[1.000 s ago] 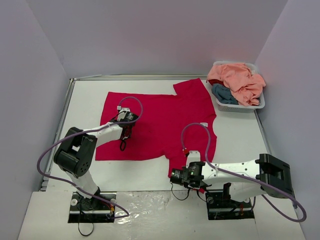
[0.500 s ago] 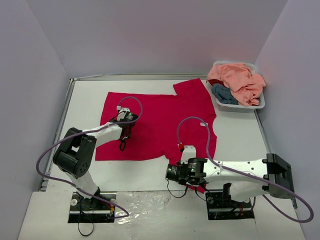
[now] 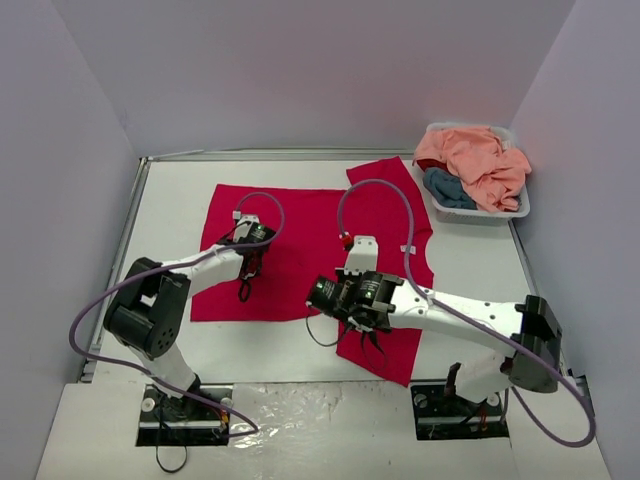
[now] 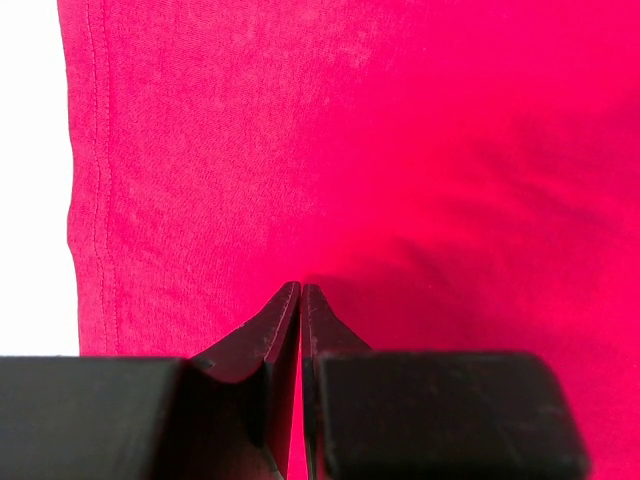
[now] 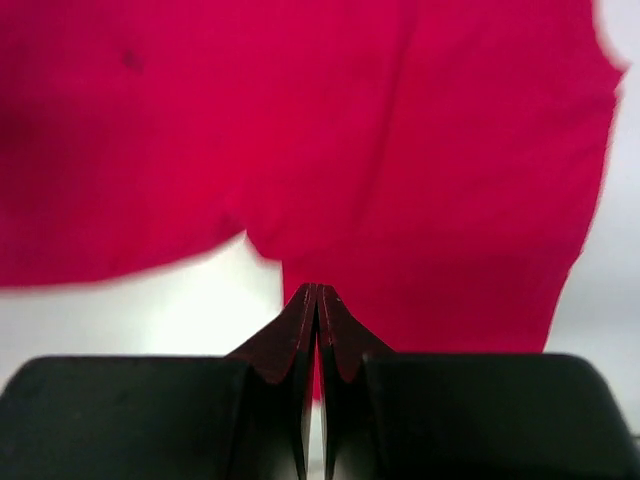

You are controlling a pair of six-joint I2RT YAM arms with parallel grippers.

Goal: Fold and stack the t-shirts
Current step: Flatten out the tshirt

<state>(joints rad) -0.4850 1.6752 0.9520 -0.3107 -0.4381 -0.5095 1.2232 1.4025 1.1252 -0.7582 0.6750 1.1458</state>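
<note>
Okay, we see the white table (image 3: 170,200) with the red t-shirt (image 3: 310,225) spread across its middle, one end lying close to the near edge. The white basket (image 3: 478,216) at the far right holds a peach t-shirt (image 3: 475,155) over a teal t-shirt (image 3: 448,190). The right gripper (image 5: 317,290) is shut and empty above the red t-shirt. The left gripper (image 4: 301,290) has its fingers together, tips resting on the red cloth near its hem.

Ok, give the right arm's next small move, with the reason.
Probably move the empty gripper over the red t-shirt toward its far right sleeve: the right gripper is shut on nothing, and the left gripper, shut, rests on the body.
</note>
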